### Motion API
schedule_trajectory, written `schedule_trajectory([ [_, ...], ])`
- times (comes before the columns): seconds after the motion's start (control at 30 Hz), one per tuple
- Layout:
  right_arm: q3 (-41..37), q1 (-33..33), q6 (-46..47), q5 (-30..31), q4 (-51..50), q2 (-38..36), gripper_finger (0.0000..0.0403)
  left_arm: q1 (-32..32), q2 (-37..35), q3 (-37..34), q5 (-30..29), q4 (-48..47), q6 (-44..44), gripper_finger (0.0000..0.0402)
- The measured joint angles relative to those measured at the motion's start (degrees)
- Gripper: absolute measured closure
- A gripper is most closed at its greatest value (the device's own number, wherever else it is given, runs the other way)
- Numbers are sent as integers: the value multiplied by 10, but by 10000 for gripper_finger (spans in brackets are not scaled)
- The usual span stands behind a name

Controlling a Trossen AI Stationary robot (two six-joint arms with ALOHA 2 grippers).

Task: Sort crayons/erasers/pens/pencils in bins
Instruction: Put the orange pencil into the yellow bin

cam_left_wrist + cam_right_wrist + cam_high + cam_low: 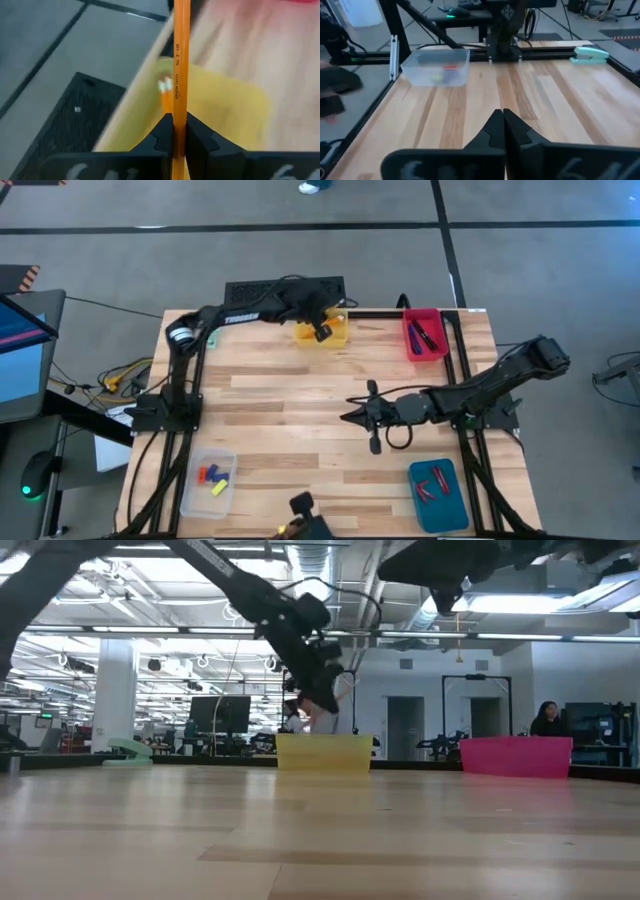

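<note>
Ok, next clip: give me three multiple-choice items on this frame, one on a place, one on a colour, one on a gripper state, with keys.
1. Where is the left gripper?
A. over the yellow bin
B. over the clear bin
C. over the teal-blue bin

2. What colour is the bin at the table's far right corner?
A. yellow
B. red
C. clear

3. The right gripper is:
A. shut on a pen
B. wide open
C. shut, empty

Key: 1 A, high view shows it there, shut on a pencil; 2 B, it holds pens; 3 C, its fingers meet on nothing.
</note>
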Motion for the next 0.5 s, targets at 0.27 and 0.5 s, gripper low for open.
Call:
schedule_trajectory([
  [0.27,0,12,0,0,2,7,397,30,59,48,49,-84,6,391],
  [0.5,0,12,-10,0,1,7,399,34,67,46,70,-92,23,390],
])
